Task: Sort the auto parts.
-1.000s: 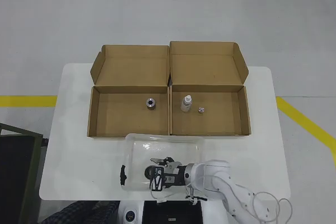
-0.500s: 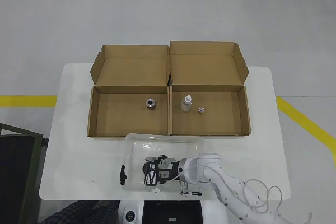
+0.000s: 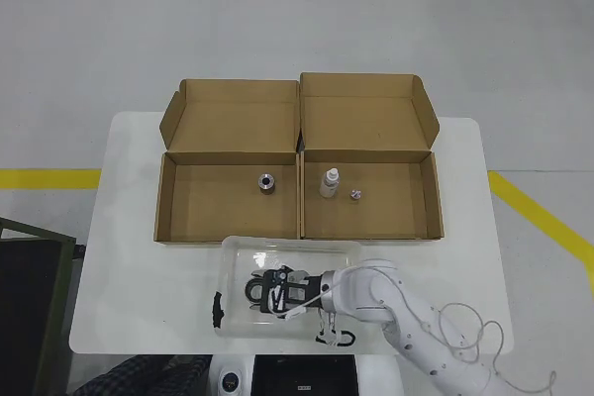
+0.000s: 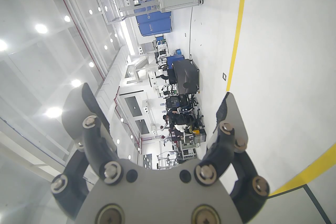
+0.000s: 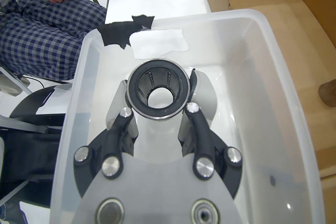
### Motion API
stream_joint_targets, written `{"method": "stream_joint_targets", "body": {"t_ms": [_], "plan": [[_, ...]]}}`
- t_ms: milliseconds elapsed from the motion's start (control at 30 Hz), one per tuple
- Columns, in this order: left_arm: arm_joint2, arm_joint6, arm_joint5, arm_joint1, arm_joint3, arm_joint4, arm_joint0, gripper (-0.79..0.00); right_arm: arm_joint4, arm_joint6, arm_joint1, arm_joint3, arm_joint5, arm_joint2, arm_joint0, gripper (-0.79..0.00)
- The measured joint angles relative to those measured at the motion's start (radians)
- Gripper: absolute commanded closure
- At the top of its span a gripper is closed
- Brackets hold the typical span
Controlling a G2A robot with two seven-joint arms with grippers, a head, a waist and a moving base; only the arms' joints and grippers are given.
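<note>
Right gripper (image 5: pixel 159 83) had stayed over the same part of the clear bin (image 5: pixel 252 15), clamped on a cylindrical bearing (image 5: pixel 136 101). Three parts (image 3: pixel 265 181) already lay boxed; this one was not yet sorted.

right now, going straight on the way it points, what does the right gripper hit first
Probably the end wall of the clear bin, by the black tape. The right gripper, shut on a metal sleeve, points that way; if tilted down, the bin floor could come first.
</note>
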Motion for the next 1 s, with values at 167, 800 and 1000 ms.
{"method": "stream_joint_targets", "body": {"t_ms": [167, 800, 1000], "plan": [[0.0, 0.0, 0.0, 0.0, 0.0, 0.0, 0.0, -0.785, 0.109, 0.027, 0.015, -0.081, 0.029, 0.068, -0.046, 0.0], [0.0, 0.0, 0.0, 0.0, 0.0, 0.0, 0.0, -0.785, 0.495, -0.042, 0.062, -0.219, 0.108, 0.347, -0.169, 0.0], [0.0, 0.0, 0.0, 0.0, 0.0, 0.0, 0.0, -0.785, 0.58, -0.101, 0.069, -0.2, 0.104, 0.412, -0.188, 0.0]]}}
